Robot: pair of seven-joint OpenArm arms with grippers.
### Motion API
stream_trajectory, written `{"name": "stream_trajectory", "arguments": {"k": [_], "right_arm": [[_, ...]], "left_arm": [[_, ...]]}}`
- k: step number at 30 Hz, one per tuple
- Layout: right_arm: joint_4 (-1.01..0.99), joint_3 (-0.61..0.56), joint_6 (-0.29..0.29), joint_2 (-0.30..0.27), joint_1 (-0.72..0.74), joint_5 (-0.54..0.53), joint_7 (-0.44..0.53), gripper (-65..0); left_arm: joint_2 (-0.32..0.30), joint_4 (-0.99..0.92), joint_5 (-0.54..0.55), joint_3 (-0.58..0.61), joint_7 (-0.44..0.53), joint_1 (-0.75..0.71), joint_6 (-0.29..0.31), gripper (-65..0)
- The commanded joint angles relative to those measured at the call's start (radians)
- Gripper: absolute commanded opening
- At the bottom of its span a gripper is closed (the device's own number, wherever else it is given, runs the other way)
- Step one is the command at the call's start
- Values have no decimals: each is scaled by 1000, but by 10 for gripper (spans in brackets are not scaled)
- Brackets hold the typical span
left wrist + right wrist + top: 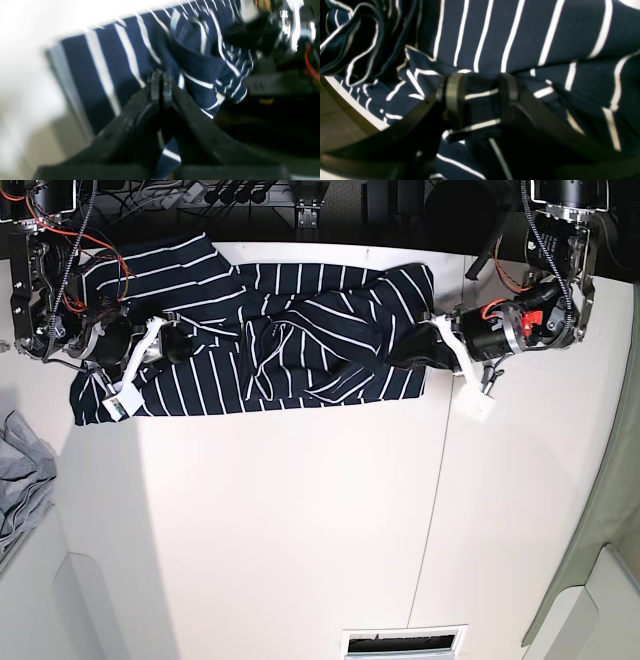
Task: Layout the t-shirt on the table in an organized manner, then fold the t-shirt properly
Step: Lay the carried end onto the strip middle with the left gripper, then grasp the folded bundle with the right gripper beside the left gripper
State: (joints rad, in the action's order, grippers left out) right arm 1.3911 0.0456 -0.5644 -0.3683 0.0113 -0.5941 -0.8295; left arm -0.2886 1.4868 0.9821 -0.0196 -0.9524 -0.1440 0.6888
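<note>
Spanning table's [300, 530] far edge, t-shirt [300, 350]

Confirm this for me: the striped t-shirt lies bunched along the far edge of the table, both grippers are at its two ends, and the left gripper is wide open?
Not quite. The left gripper is shut, its jaws pinched together on the t-shirt, as the left wrist view shows. The rest holds: the shirt lies bunched along the far edge of the table, with the right gripper at its other end.
</note>
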Motion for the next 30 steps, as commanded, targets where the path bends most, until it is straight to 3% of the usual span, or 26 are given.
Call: {"name": "stream_trajectory", "arguments": {"k": [1,7,10,18,22,27,30], "right_arm": [[13,6,0,-13,13,-12,19,-418],[13,6,0,-13,13,-11,18,-418],[13,6,0,-13,13,-13,18,-418],[13,8,12,-13,14,-15,18,-418],[26,56,16,-13,22,-16,17,-418],[46,227,23,-17,33,-43,-5,-417],[38,314,23,-21,30,-39,-8,-321]], "left_arm": [[-5,18,17,32,18,12,9,-650],[23,18,-172,259,176,67,9,-650],[90,18,-288,315,194,105,9,-650],[212,17,-375,395,194,141,9,-650],[219,18,-397,419,194,145,9,-650],[196,18,-390,410,189,143,9,-650],[155,25,-337,410,189,144,9,-650]]}}
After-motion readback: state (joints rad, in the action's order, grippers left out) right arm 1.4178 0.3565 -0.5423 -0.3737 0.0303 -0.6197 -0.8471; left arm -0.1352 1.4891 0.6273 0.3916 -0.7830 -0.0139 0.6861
